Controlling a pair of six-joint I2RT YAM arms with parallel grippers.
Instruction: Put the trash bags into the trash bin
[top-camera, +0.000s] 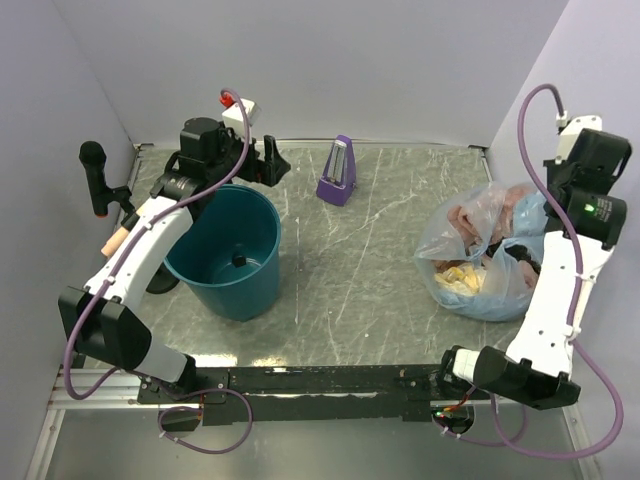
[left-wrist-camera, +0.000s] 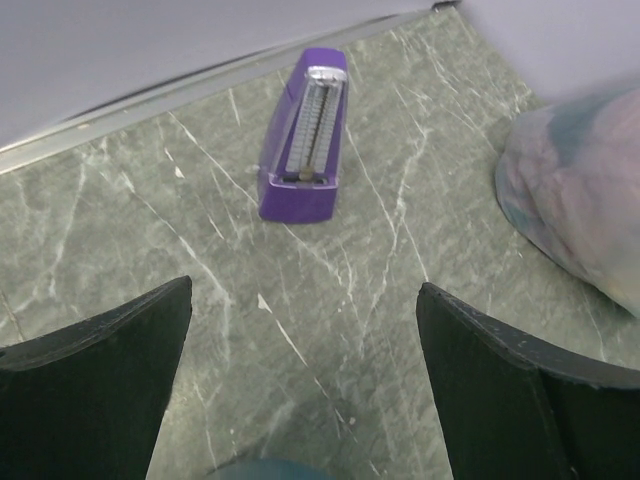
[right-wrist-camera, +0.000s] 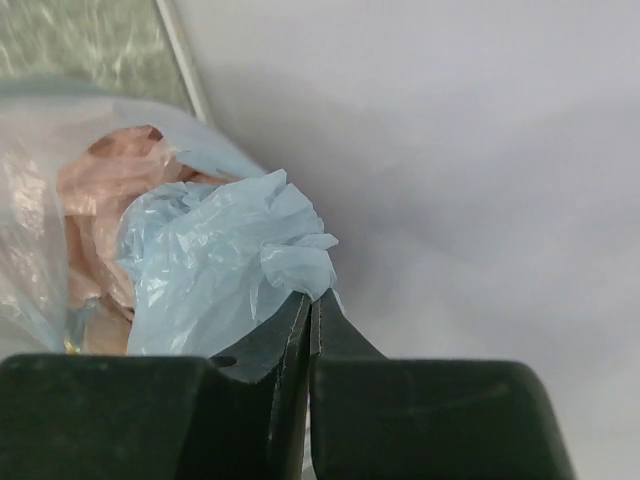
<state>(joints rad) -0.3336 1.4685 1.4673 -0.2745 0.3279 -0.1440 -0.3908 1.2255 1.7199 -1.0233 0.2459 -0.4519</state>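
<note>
The teal trash bin (top-camera: 228, 252) stands upright at the left; its rim shows at the bottom edge of the left wrist view (left-wrist-camera: 262, 470). My left gripper (top-camera: 272, 163) hovers at the bin's far rim, open and empty (left-wrist-camera: 305, 285). My right gripper (top-camera: 548, 205) is at the far right beside the wall, shut (right-wrist-camera: 312, 296) on a bunched fold of the pale-blue trash bag (right-wrist-camera: 215, 265). The trash bag (top-camera: 530, 213) lies against the clear bag stuffed with pink and yellow items (top-camera: 475, 255).
A purple metronome (top-camera: 338, 172) stands at the back middle, ahead of the left gripper (left-wrist-camera: 305, 150). The stuffed bag (left-wrist-camera: 580, 200) fills the right side. A black stand (top-camera: 95, 175) is at the left wall. A small dark object (top-camera: 238, 260) lies inside the bin.
</note>
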